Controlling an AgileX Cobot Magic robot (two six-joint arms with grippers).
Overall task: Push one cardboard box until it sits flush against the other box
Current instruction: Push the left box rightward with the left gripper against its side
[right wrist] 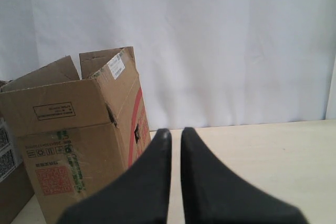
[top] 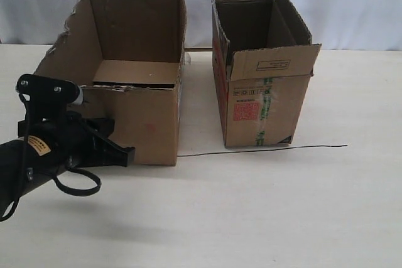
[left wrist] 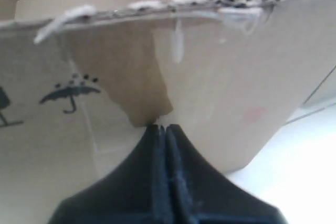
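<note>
While my left gripper (left wrist: 161, 127), fingers pressed together, noses the cardboard box (top: 135, 86) at its front face, left of the other box (top: 260, 61), gap between them; right gripper (right wrist: 175, 132) nearly closed on nothing, unseen from the exterior camera.

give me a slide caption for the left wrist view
Closed left gripper pressed against the torn-edged cardboard box, beside its umbrella symbol.

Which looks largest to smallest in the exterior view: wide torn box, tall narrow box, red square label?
1. Wide torn cardboard box.
2. Tall narrow other box; it looks only slightly smaller, so their order is unsure.
3. Red square label, clearly smallest.
</note>
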